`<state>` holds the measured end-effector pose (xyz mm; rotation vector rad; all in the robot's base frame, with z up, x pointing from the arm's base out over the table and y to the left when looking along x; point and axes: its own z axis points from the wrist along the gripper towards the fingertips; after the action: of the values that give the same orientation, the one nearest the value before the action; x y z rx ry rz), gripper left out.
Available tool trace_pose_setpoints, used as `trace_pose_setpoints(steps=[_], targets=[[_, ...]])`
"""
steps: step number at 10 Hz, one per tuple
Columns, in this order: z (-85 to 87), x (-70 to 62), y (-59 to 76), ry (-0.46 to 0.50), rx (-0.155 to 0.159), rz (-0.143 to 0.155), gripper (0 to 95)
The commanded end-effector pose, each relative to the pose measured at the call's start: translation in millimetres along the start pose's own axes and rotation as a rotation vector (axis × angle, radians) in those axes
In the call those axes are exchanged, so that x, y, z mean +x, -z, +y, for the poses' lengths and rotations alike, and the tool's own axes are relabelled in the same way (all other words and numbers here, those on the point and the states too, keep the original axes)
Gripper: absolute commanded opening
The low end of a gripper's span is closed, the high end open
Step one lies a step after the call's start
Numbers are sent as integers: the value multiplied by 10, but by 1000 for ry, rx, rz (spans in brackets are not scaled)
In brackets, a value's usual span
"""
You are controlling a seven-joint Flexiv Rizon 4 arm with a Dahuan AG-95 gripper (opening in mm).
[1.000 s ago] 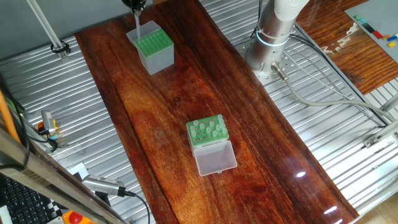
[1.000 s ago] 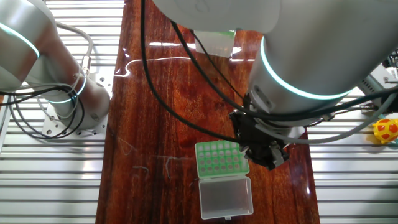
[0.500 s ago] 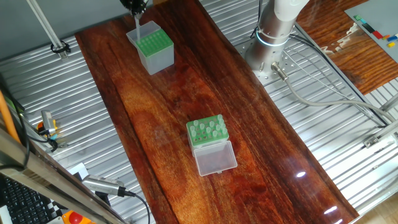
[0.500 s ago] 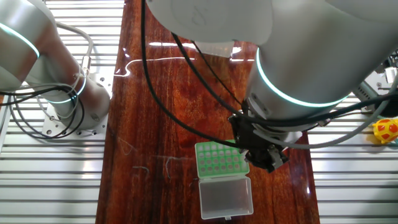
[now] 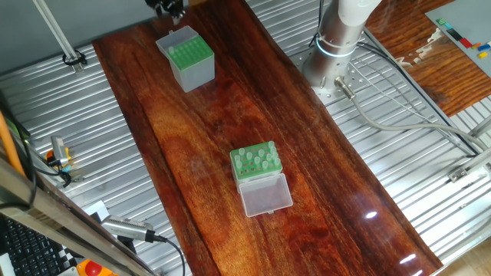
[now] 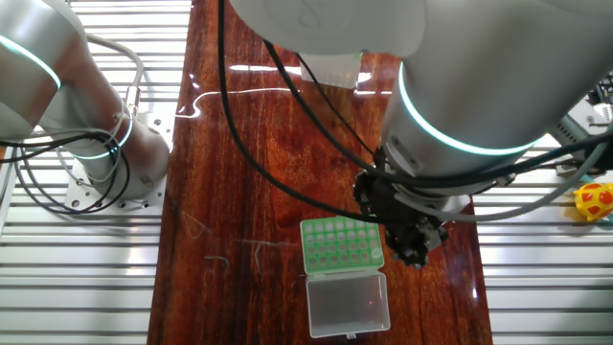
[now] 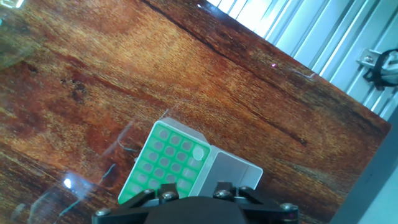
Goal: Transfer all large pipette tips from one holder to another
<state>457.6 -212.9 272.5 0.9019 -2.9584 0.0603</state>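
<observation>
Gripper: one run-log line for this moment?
gripper: above box, jaws unclear | box: one tip seated, it seems | rack: lid open, tips remain

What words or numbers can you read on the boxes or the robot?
None can be read.
The taller translucent box: no label shows.
The low green rack and its clear lid: no print shows.
The robot arm: only a glowing ring, no letters.
</observation>
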Motion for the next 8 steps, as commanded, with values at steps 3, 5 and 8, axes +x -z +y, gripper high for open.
trace_pose_setpoints(steps=[3, 5, 8], targets=[[28, 2, 130, 1, 0, 5, 380], [35, 6, 173, -10, 0, -1, 380], [28, 12, 180, 30, -5, 13, 190]])
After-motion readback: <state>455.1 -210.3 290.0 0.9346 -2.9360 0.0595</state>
